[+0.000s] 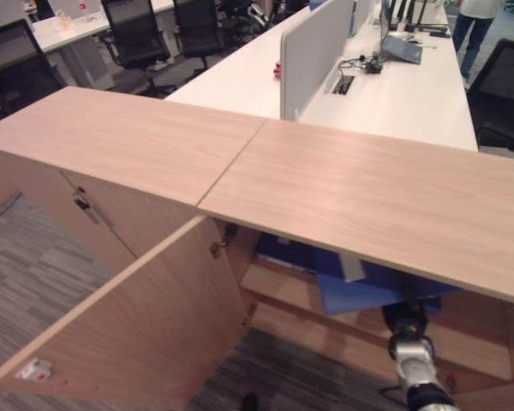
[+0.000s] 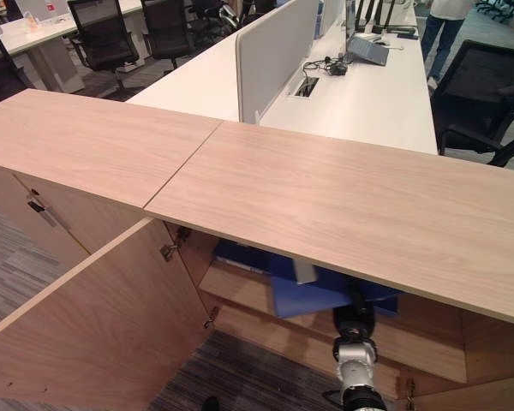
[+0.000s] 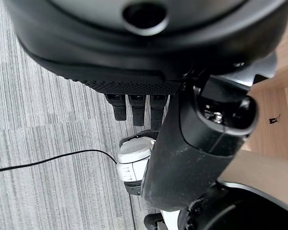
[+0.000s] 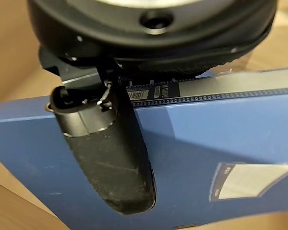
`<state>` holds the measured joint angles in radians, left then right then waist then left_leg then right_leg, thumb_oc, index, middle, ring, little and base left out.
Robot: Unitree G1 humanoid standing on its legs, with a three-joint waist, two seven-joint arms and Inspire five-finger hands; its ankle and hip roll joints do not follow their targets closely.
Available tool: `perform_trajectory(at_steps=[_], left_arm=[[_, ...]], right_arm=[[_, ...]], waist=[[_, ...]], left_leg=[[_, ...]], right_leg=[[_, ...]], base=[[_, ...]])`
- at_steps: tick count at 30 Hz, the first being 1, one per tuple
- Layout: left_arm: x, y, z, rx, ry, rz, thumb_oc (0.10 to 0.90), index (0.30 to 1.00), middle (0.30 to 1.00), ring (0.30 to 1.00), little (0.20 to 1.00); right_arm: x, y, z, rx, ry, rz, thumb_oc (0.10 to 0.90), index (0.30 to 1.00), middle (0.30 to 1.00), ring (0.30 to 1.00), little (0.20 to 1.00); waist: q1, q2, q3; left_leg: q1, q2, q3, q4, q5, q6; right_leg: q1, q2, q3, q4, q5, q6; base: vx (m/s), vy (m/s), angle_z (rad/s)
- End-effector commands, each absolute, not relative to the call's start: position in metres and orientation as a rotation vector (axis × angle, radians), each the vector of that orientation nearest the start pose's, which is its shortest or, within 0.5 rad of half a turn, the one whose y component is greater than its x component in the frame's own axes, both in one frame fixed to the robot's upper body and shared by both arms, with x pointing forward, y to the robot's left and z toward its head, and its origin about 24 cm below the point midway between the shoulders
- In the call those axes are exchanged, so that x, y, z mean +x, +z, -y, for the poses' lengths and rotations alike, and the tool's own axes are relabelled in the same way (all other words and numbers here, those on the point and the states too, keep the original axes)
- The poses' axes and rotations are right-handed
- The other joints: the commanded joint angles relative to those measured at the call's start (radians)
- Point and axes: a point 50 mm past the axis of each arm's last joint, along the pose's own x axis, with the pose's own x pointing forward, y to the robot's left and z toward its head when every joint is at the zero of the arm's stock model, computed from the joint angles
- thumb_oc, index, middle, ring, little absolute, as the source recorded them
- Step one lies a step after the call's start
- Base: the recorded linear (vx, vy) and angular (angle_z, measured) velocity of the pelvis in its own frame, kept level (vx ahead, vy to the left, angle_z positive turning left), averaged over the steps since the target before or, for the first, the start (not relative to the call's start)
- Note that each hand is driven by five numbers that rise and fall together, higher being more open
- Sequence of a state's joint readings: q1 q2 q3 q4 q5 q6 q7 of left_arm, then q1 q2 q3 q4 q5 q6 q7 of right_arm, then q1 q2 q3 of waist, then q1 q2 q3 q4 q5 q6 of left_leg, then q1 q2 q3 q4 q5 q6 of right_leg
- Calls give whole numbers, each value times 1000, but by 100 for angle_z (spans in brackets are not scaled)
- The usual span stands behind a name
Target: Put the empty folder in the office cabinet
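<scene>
The blue folder is held tilted above the middle shelf of the open wooden office cabinet, under its top board. My right hand reaches into the cabinet from below and holds the folder's near edge. In the right wrist view the thumb presses down on the blue folder cover, beside its white label strip. The cabinet door stands swung wide to the left. My left hand hangs over the grey carpet with relaxed fingers and nothing in it.
Darker blue binders stand at the back of the same shelf. To the left is a closed cabinet door with a handle. Behind the cabinet stretch white desks with a divider, black chairs and a standing person.
</scene>
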<state>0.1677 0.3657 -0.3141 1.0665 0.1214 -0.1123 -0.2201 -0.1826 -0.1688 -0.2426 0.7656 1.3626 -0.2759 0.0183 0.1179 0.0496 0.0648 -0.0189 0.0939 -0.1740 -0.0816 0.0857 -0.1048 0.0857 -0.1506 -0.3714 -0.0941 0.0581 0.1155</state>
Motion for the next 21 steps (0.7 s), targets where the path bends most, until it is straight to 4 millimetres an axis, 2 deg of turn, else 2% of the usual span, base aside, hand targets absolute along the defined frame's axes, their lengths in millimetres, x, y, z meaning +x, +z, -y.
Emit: perform_trajectory(at_steps=[1, 3, 4, 5, 9, 14, 16, 18, 19, 21], left_arm=[[77, -152, -244, 457, -380, -1156, 800, 900, 900, 900, 900], [77, -152, -243, 470, -397, -1154, 800, 900, 900, 900, 900], [78, -152, -241, 486, -426, -1149, 800, 900, 900, 900, 900], [80, -152, -240, 486, -426, -1146, 800, 900, 900, 900, 900], [87, -150, -235, 510, -479, -1114, 800, 900, 900, 900, 900], [100, -144, -221, 478, -562, -1036, 800, 900, 900, 900, 900], [87, -144, -232, 507, -558, -1061, 800, 900, 900, 900, 900], [73, -147, -231, 523, -587, -1089, 800, 900, 900, 900, 900], [62, -148, -232, 533, -617, -1111, 800, 900, 900, 900, 900], [60, -147, -233, 542, -629, -1114, 800, 900, 900, 900, 900]], right_arm=[[276, 5, 298, 1163, -713, 272, 400, 300, 300, 300, 300], [279, 12, 308, 1167, -753, 300, 400, 300, 300, 300, 300], [286, 24, 315, 1177, -765, 336, 400, 300, 300, 300, 300], [287, 25, 316, 1177, -764, 340, 400, 300, 300, 300, 300], [305, 54, 326, 1169, -744, 393, 400, 300, 300, 300, 300], [332, 108, 342, 1192, -688, 498, 400, 300, 300, 300, 300], [329, 131, 364, 1179, -710, 566, 400, 300, 300, 300, 300], [330, 147, 373, 1156, -709, 586, 400, 300, 300, 300, 300], [327, 167, 387, 1114, -714, 618, 400, 300, 300, 300, 300], [326, 177, 393, 1100, -713, 633, 400, 300, 300, 300, 300]], waist=[[17, 0, 7], [15, 5, 11], [14, 15, 16], [17, 16, 18], [19, 41, 34], [41, 90, 69], [65, 111, 81], [85, 132, 93], [94, 152, 105], [100, 163, 111]], left_leg=[[-4, 8, 31, -6, -50, -22], [-8, 5, 31, -6, -49, -22], [-14, 3, 35, -6, -49, -22], [-15, 4, 36, -6, -49, -22], [-32, 1, 42, -6, -41, -24], [-90, -7, 38, -6, -16, -31], [-110, -12, 35, -6, -16, -35], [-134, -17, 32, -6, 2, -34], [-156, -20, 32, -6, 9, -36], [-168, -19, 35, -6, 12, -37]], right_leg=[[32, -54, 18, 72, -90, 63], [27, -54, 19, 72, -90, 64], [17, -56, 24, 71, -88, 66], [15, -56, 26, 72, -87, 66], [-6, -61, 43, 64, -78, 69], [-64, -67, 54, 61, -65, 71], [-86, -74, 48, 64, -70, 73], [-109, -82, 44, 65, -57, 75], [-132, -87, 47, 65, -51, 79], [-145, -89, 50, 66, -49, 80]], base=[[-18, 1, 6], [-18, 3, 0], [0, 0, 0], [-43, 6, -1], [-56, 21, -6], [-90, 36, 1], [-83, 27, -5], [-88, 53, 6], [-51, 42, 20], [-30, 23, 10]])
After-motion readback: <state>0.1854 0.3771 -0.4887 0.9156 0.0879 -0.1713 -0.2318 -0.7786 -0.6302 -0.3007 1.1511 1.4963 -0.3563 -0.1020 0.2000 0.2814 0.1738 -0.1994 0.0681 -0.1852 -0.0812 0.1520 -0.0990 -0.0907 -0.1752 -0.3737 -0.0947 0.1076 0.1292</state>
